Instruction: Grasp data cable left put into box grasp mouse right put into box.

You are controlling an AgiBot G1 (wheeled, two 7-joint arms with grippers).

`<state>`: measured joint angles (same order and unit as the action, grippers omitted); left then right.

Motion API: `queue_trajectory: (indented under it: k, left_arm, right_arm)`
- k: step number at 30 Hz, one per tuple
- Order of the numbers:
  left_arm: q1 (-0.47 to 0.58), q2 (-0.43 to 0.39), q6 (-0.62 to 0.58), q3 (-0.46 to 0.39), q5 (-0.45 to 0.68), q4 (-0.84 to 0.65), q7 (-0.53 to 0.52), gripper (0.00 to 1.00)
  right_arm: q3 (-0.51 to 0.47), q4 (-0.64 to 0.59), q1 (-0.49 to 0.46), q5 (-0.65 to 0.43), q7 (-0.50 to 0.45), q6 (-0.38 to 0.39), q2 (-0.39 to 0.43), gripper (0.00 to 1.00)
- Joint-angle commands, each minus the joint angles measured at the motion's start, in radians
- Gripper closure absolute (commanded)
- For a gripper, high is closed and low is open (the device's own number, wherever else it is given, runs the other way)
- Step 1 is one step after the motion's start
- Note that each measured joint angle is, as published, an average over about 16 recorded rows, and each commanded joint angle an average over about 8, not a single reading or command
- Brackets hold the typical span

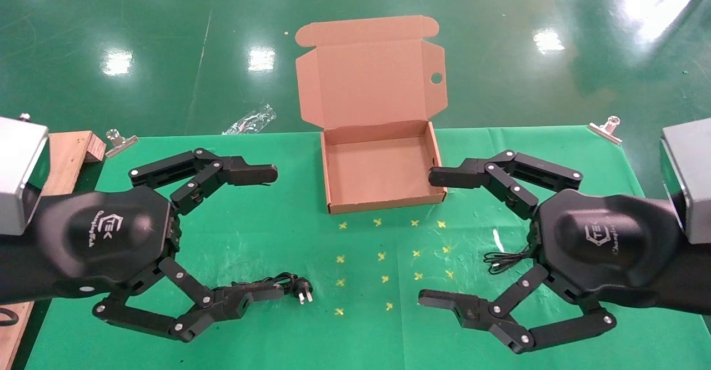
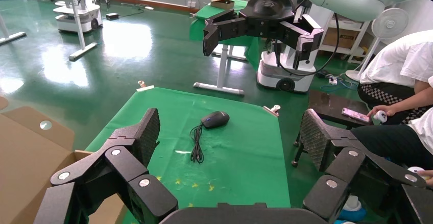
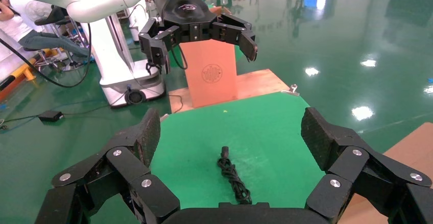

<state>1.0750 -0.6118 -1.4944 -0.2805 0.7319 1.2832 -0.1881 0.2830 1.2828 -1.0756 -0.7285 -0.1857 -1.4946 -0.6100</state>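
Glossy green floor surrounds the green-clothed table (image 1: 266,236); left gripper (image 1: 276,232) and right gripper (image 1: 426,238) hover spread apart.

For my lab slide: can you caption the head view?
Both open hands, left and right, hover over the green table; cable, mouse wire and empty box wait.

Box (image 1: 383,175) open, flap up, table's far edge; coiled data cable (image 3: 232,175) left; black mouse (image 2: 215,119) right.

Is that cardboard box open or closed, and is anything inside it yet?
Open and empty: the cardboard box has its flap lid standing up at the back, and its floor shows bare brown cardboard.
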Motion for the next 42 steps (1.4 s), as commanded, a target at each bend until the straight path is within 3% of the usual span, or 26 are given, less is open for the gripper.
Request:
queue_trajectory:
  k: [1, 42]
  left_arm:
    - [0.000, 0.000, 0.000, 0.000, 0.000, 0.000, 0.000, 0.00]
    - [0.000, 0.000, 0.000, 0.000, 0.000, 0.000, 0.000, 0.00]
  right_arm:
    - [0.000, 0.000, 0.000, 0.000, 0.000, 0.000, 0.000, 0.00]
    - [0.000, 0.000, 0.000, 0.000, 0.000, 0.000, 0.000, 0.00]
